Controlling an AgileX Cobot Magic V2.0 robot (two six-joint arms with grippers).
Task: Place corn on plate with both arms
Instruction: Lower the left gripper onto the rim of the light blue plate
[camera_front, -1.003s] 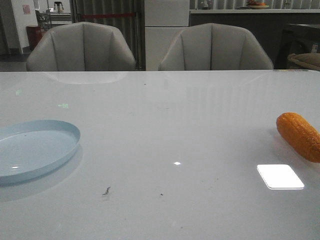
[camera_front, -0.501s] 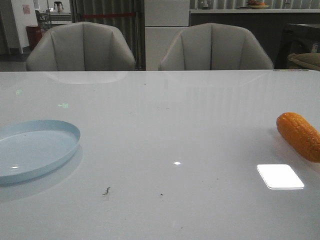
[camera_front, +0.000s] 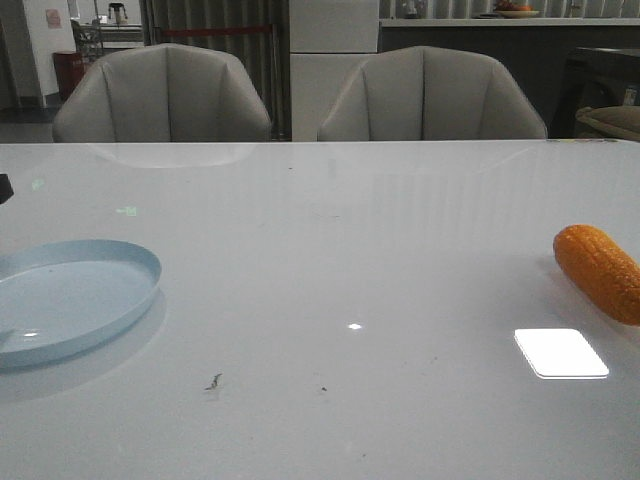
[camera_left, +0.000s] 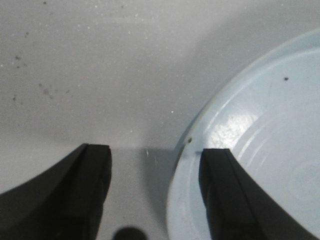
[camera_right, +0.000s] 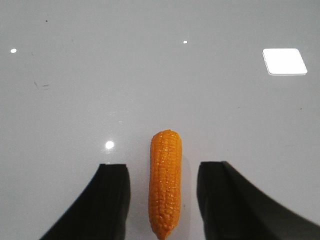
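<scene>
You have one tabletop (camera_front: 330, 230), white and glossy. One plate (camera_front: 70, 295), pale blue and round, lies at its left; your left pincer (camera_left: 152, 187) gapes over its rim. One corn (camera_front: 598, 270), orange and bumpy, lies far right between your spread right pincer (camera_right: 162, 200).

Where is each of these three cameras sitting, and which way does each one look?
Front view: looks forward over the table, blue plate at left, corn at right, two chairs behind; a dark sliver at the left edge may be an arm.
Left wrist view: rides the left arm, looking down; left pincer open over the plate's rim.
Right wrist view: rides the right arm, looking down; right pincer open around the corn.
Shared: each wrist view shares the plate or the corn with the front view.
</scene>
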